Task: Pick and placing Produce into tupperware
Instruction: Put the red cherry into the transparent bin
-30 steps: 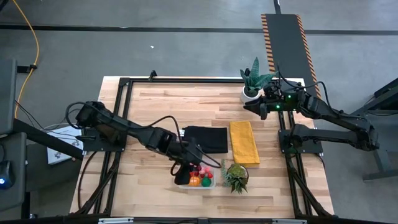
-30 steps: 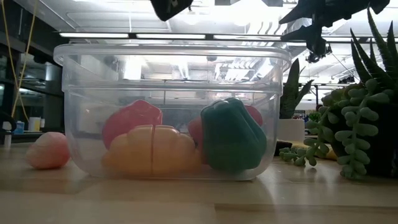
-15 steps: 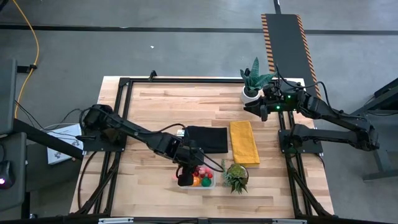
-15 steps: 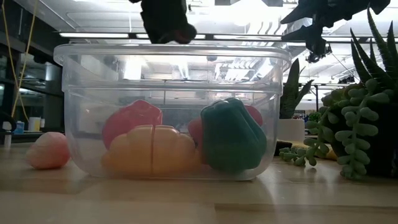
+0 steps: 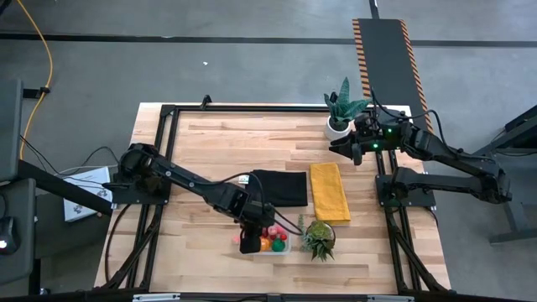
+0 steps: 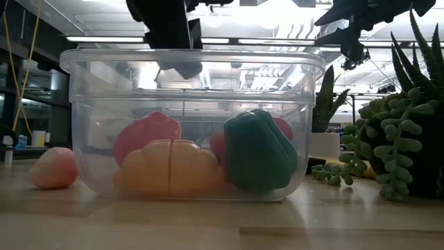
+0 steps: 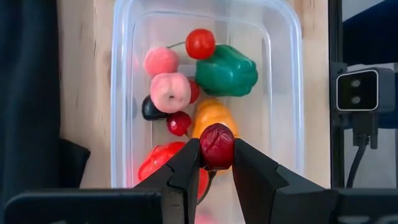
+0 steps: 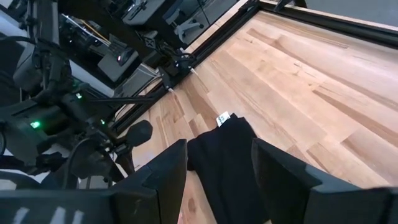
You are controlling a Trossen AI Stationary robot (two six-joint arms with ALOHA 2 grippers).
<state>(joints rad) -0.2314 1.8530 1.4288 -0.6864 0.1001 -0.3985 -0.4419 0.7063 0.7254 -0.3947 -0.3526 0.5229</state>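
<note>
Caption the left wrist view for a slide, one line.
Left gripper holds a dark red berry above the clear tub of toy produce, green pepper included.

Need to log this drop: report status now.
Left gripper shut on dark red berry, above the tupperware. Right gripper open, idle near the white pot. Pink fruit outside the tub. Nothing blocking.

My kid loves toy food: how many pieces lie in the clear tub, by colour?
Red pieces: 4
Pink pieces: 2
Green piece: 1
Orange piece: 1
Dark piece: 1
Total in the tub: 9
Dark red berry, held above by the left gripper: 1
</note>
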